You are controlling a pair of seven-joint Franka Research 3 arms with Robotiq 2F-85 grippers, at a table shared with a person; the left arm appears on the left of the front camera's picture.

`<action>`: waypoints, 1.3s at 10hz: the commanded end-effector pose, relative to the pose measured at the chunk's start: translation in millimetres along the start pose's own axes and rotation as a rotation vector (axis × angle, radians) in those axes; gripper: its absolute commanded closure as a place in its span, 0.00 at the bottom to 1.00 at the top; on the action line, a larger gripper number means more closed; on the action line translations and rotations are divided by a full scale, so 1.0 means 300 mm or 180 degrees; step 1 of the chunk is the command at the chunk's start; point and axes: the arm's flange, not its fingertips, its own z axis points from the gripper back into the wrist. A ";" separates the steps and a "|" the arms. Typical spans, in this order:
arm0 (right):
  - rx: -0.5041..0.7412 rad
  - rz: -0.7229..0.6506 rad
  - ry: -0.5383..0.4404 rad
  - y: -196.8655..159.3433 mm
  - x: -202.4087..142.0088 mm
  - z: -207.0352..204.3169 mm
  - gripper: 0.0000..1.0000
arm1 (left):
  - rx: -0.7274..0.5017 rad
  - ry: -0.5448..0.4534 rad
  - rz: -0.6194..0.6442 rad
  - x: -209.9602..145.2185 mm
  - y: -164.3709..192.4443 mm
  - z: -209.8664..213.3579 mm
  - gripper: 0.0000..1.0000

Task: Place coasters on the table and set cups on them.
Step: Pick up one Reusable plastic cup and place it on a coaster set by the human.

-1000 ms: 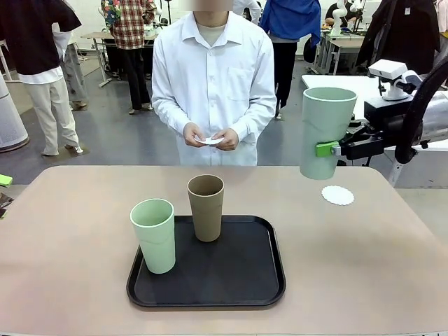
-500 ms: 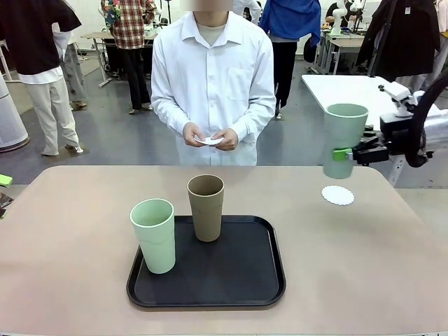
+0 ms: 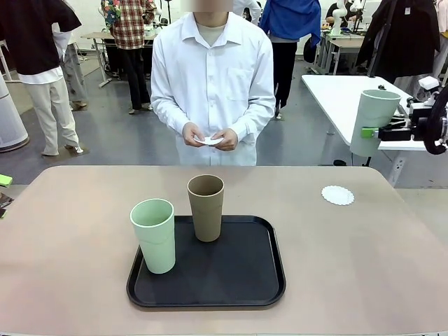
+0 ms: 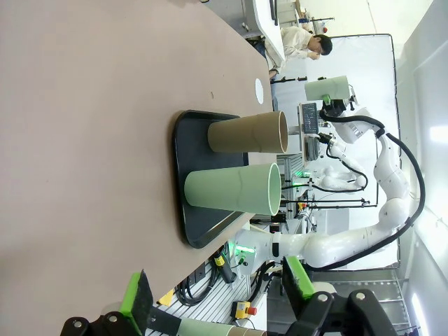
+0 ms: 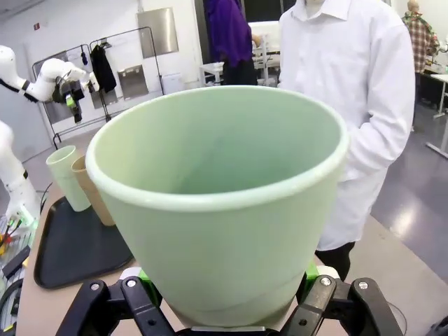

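My right gripper (image 3: 367,131) is shut on a pale mint cup (image 3: 374,122), holding it upright in the air past the table's far right edge. That cup (image 5: 217,203) sits wedged between my right gripper's (image 5: 227,283) green pads. One white lacy coaster (image 3: 338,195) lies on the beige table (image 3: 70,231) at the back right, below and left of the held cup. A second mint cup (image 3: 155,234) and a brown cup (image 3: 206,207) stand on the black tray (image 3: 210,280). The person's hands hold another coaster (image 3: 208,141). My left gripper (image 4: 217,294) is open, well short of the tray (image 4: 180,140).
The person in a white shirt (image 3: 213,77) stands at the table's far edge, hands together above it. A white table (image 3: 339,94) stands behind on the right, beside the held cup. Bare tabletop lies on both sides of the tray.
My right gripper has carried the mint cup to the right and farther back, from beside the coaster to beyond the table's right edge. The cups on the tray and the person have not moved.
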 end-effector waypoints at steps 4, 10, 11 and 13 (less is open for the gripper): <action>0.0106 -0.0135 -0.0114 -0.029 0.017 -0.041 0.16 | -0.0036 -0.0029 0.0007 0.000 -0.001 0.004 0.00; 0.0041 -0.0088 -0.0067 -0.015 0.002 -0.030 0.16 | -0.0036 -0.0029 0.0007 0.000 -0.001 0.004 0.00; 0.0045 -0.0093 -0.0071 -0.016 -0.001 -0.026 0.16 | -0.0036 -0.0029 0.0007 0.000 -0.001 0.004 0.00; 0.0522 0.0163 -0.0147 -0.070 -0.071 -0.079 0.16 | -0.0036 -0.0029 0.0007 0.000 -0.001 0.004 0.00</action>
